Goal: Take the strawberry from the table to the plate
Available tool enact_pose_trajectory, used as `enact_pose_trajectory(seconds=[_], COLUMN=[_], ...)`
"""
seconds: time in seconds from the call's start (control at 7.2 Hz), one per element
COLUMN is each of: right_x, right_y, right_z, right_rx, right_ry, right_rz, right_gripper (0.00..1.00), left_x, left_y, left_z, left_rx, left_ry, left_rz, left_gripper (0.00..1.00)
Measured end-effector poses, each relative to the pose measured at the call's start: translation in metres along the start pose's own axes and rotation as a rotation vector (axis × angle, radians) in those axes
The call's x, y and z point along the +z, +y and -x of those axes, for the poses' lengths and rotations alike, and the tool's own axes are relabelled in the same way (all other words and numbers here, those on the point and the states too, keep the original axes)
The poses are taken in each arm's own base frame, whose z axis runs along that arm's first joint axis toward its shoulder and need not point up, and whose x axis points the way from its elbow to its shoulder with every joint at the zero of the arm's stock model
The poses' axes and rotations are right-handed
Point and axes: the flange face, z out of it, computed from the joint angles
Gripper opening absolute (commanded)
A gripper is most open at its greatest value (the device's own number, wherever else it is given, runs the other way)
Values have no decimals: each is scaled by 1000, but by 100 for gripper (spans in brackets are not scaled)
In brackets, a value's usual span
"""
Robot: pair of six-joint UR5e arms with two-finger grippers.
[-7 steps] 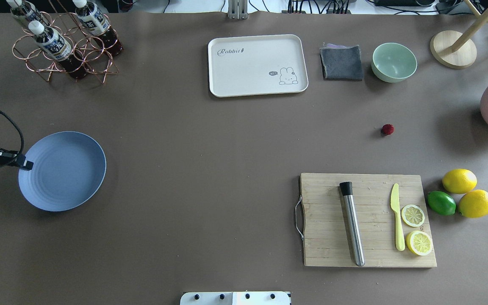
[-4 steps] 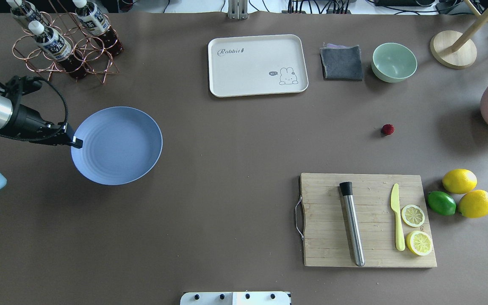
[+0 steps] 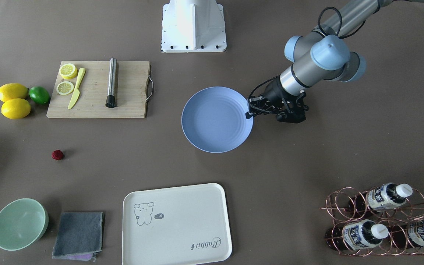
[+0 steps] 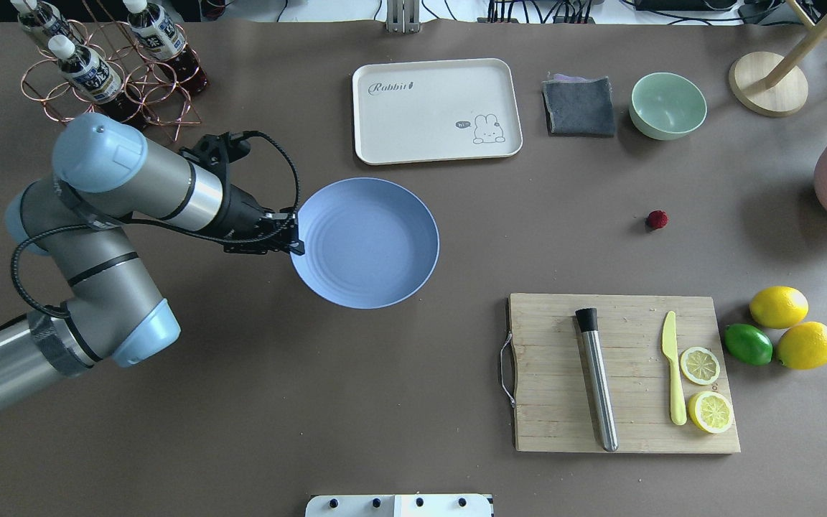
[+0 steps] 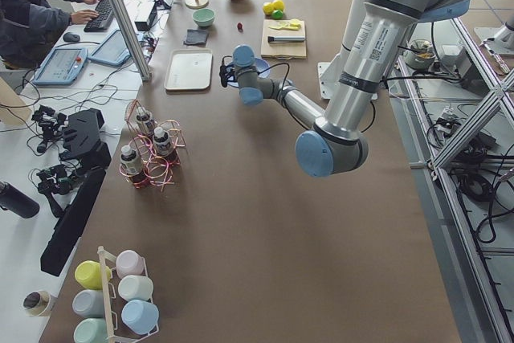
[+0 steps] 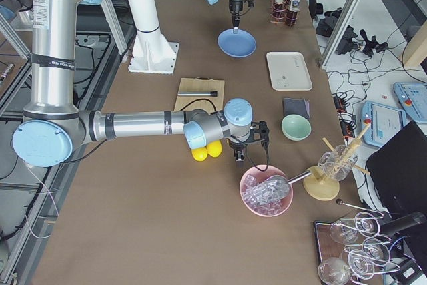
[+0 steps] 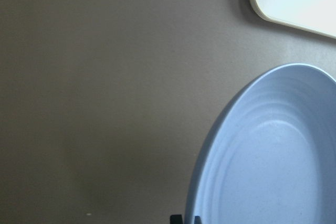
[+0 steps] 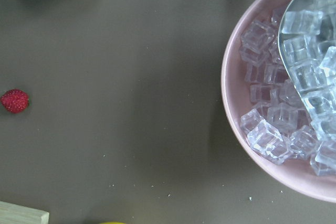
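Strawberry (image 4: 657, 219) is seen lying on the table (image 4: 313, 402) in the right half of the overhead view. It is placed above the wooden cutting board (image 4: 550, 402) and below the mint-green bowl (image 4: 667, 105), well apart from both, and is touched by nothing. In the right wrist view it is found at the left edge of the frame, with the rim of a pink bowl (image 8: 229, 77) of ice cubes at the right.

The plate (image 4: 377, 251) is shown near the middle of the overhead view, just below the cream tray (image 4: 436, 110) and well to the left of the strawberry. Its left rim is clamped between the fingers of the left gripper (image 4: 294, 244), whose arm is brought in from the left edge of that frame. In the left wrist view two dark fingertips (image 7: 176, 219) are just visible at the plate's rim, at the bottom edge. The plate is held above the table.

The right gripper (image 6: 238, 155) is shown in the exterior right view, pointed down between the lemons (image 6: 200, 154) and the pink bowl. Its jaws are apart.
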Motion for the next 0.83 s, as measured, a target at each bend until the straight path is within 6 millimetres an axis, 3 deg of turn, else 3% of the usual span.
enact_pose_trajectory(seconds=[0.14,0.42,0.56,0.69,0.83], right_x=[0,1,1,2,2], right_y=[-1,-2,-3,-3,-4], right_z=[1,2,3,4,5], right_rx=[-1,-5,-7,-10,-13], right_ry=[1,1,1,-1,-3], right_rz=[0,0,0,1,2], right_gripper=[100,100,100,100,100], left_x=[20,48,54,57,59], left_y=[14,23,23,22,22], left_z=[-17,-21,-22,-24,-23], left_rx=[5,9,11,12,13], left_ry=[-17,-42,-44,-44,-46], left_rz=[-10,-9,-10,-13,-16], left_gripper=[0,0,48,81,90])
